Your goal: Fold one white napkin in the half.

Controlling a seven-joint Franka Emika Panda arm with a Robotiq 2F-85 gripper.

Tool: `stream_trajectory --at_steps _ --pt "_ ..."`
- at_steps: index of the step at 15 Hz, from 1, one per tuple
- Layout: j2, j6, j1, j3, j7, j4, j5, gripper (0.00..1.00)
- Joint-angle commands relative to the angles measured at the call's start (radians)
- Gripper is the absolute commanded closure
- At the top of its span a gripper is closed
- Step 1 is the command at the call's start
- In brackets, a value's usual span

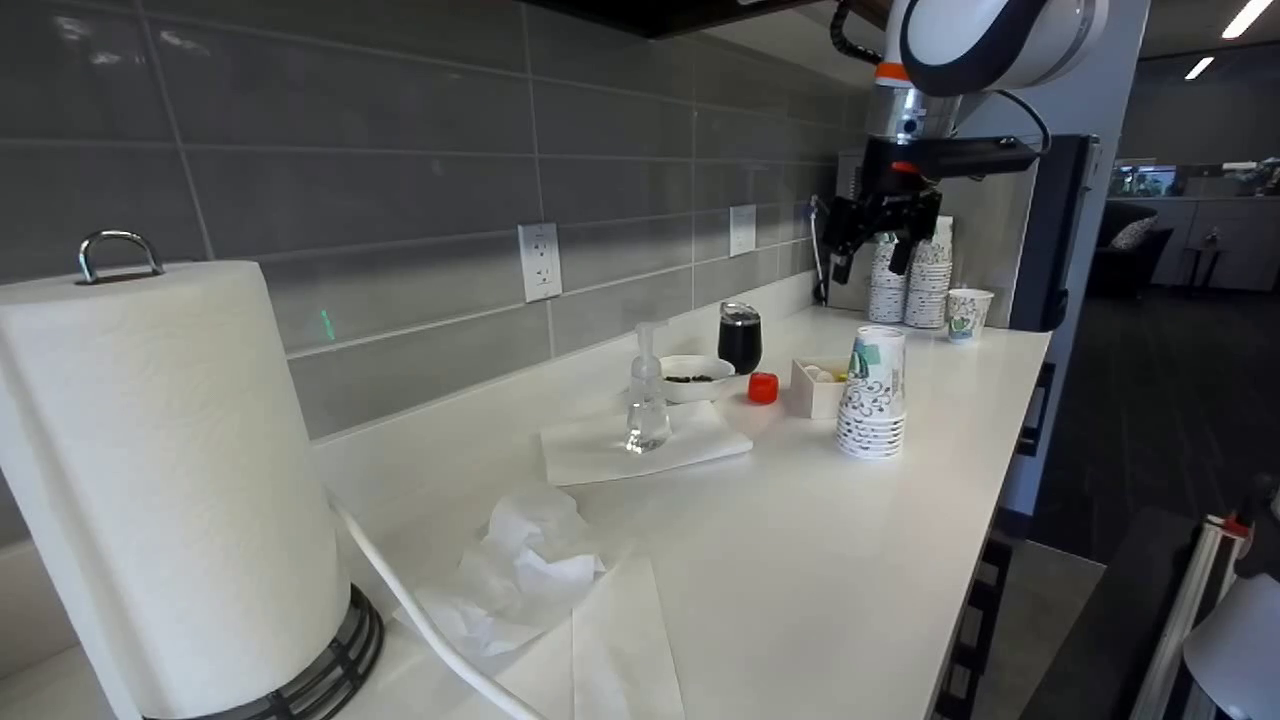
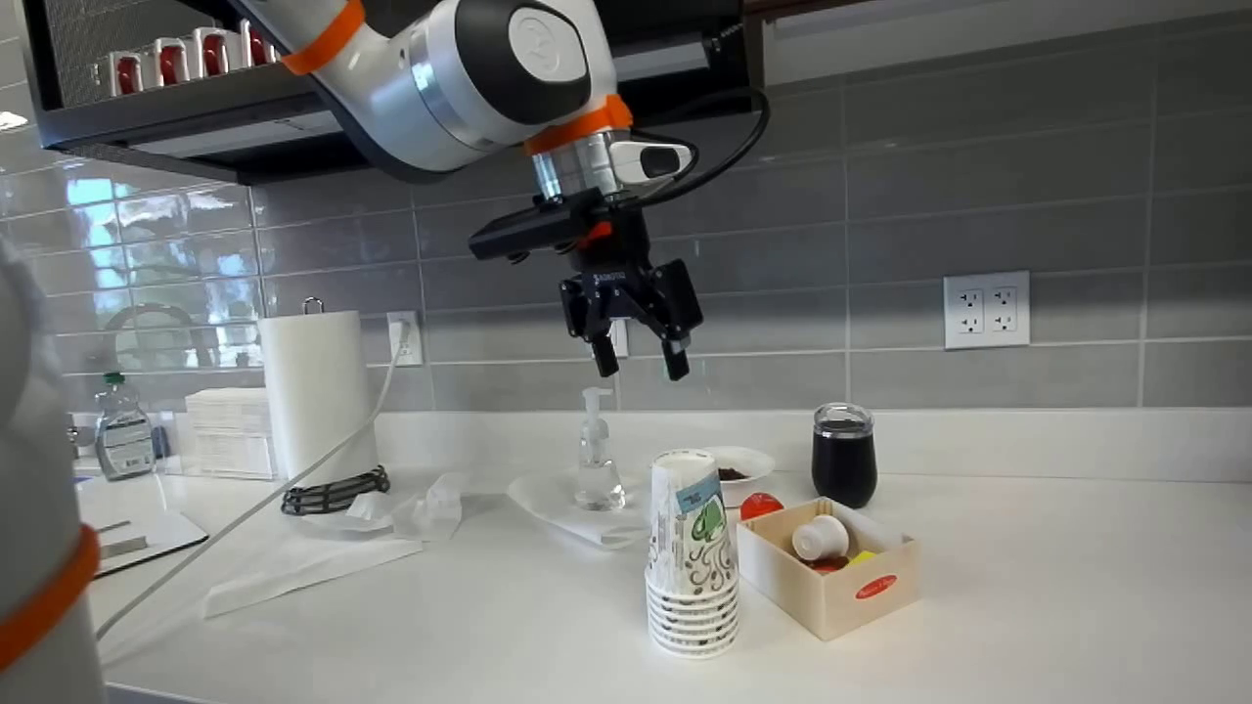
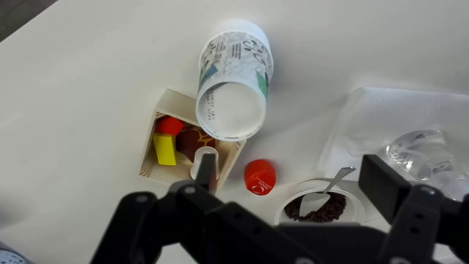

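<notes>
Seen in an exterior view across bare counter (image 1: 790, 565) at 7 o'clock from the near cup stack (image 1: 871, 400), with front edge (image 1: 992, 515) at 4. Hangs at 12, spread wide on bare air at the gripper (image 1: 870, 268). Shows a white napkin (image 1: 593, 453) under a bottle (image 1: 647, 405) at 9, a white sheet (image 1: 618, 640) at 8.

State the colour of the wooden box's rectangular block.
The rectangular block is yellow, clearest in the wrist view.
</notes>
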Motion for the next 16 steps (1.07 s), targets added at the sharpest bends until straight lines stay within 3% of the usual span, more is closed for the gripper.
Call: stream_trajectory --at_steps 1,6,16 --pt "-0.001 -0.003 0.004 -0.004 0.002 0.002 -0.003 0.00" --pt "0.082 0.048 0.090 -0.003 -0.097 0.045 0.026 0.00" --pt "0.286 0.217 0.452 0.024 -0.460 0.155 0.318 0.00"
